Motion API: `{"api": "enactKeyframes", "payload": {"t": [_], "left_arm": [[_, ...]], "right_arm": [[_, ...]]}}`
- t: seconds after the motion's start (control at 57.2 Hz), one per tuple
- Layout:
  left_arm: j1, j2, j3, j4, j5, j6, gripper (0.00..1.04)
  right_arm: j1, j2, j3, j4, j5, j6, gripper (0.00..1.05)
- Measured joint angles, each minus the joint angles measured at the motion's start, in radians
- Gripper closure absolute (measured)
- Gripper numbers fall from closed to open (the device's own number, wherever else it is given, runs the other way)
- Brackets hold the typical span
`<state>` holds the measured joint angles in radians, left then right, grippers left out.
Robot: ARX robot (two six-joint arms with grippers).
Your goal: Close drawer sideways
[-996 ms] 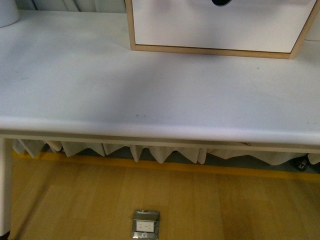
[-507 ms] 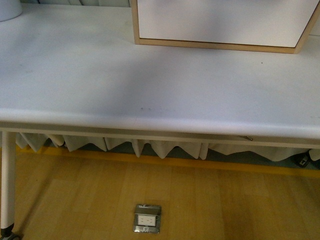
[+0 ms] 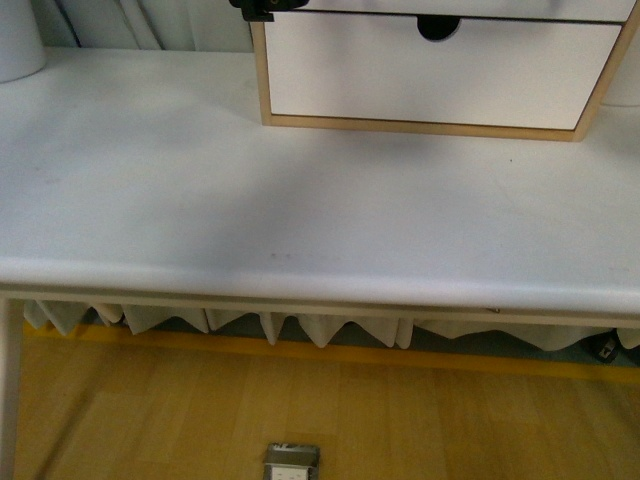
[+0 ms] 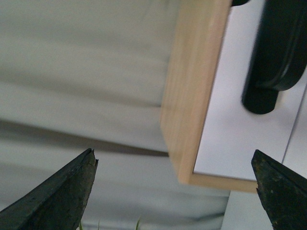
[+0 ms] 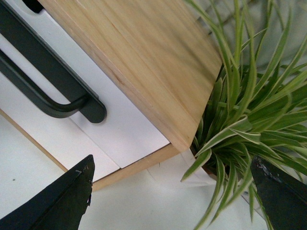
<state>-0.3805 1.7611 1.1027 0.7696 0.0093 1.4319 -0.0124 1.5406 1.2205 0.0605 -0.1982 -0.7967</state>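
The drawer (image 5: 120,129) has a white front and a long black bar handle (image 5: 48,91), set in a wood-framed cabinet (image 3: 420,125) at the back of the white table (image 3: 250,190). In the front view only a sliver of the drawer (image 3: 450,6) shows, above a plain white front with a semicircular notch (image 3: 438,27). My left gripper (image 4: 172,157) is open, with the cabinet's left wooden corner (image 4: 192,120) and the handle's end (image 4: 261,98) beyond its fingers. My right gripper (image 5: 173,162) is open, facing the cabinet's right lower corner. A black part (image 3: 252,10) sits at the cabinet's upper left corner.
A striped-leaf plant (image 5: 249,110) in a white pot stands right beside the cabinet's right wooden side. A white round object (image 3: 15,40) stands at the table's far left back. A curtain (image 4: 72,72) hangs behind. The table's front edge (image 3: 300,275) overhangs the wooden floor.
The front view has shifted: half a second ago the cabinet's front filled the top without its notch. Now the notch, the seam above it and the black part at the corner show.
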Motion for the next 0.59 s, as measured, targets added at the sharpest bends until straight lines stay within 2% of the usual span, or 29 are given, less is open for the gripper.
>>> {"api": "enactKeyframes", "payload": {"t": [0.157,0.332,0.472,0.594], "left_arm": [[0.021,-0.206,-0.219,0.067,-0.09,-0.211,0.06],[0.047,-0.413,-0.457,0.065,-0.177,-0.413,0.06],[0.053,-0.615,-0.642,0.011,-0.24,-0.541,0.06],[0.052,-0.818,-0.784,-0.119,-0.314,-0.635,0.06]], "right_arm": [[-0.029,-0.22,-0.208,0.077,-0.004,0.064,0.09],[-0.08,-0.47,-0.455,0.149,0.014,0.107,0.09],[-0.12,-0.679,-0.619,0.116,0.009,0.167,0.09],[-0.142,-0.872,-0.744,0.065,0.029,0.247,0.09]]}}
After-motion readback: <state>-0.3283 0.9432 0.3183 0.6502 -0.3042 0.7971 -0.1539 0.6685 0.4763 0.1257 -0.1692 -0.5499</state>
